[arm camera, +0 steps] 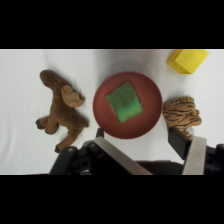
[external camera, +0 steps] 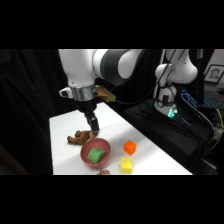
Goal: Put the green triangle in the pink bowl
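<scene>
One triangle (arm camera: 125, 102) lies flat inside the bowl (arm camera: 150, 117), free of the tool (arm camera: 145, 145), whose fingers stand spread and empty well above the rim. Risk, as I judge it: a low pass clips the rim, tipping the bowl toward the tiger toy (arm camera: 181, 116).

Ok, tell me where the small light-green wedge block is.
The green triangle lies inside the pink bowl, between the brown toy animal and the striped tiger toy.

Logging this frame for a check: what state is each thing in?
green triangle: lying inside the bowl, released
pink bowl: upright, holding the triangle
end effector: open, empty, above the bowl
yellow cube: on the table
orange block: on the table
</scene>
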Tool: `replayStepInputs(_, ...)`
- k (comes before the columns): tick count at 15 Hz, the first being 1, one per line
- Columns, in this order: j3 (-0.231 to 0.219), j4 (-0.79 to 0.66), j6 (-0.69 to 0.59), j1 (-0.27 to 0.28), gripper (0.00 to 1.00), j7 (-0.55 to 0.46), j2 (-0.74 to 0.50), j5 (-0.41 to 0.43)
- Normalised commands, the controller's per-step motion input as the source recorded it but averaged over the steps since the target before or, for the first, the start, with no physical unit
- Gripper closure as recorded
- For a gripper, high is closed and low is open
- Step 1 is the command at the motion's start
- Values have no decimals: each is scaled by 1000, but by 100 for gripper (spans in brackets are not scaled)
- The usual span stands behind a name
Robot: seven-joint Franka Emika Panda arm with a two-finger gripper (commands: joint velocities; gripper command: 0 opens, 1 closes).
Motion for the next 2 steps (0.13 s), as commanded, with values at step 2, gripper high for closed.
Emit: replayStepInputs(2, 29, -24, -197, 2, 0, -30, -222, -36)
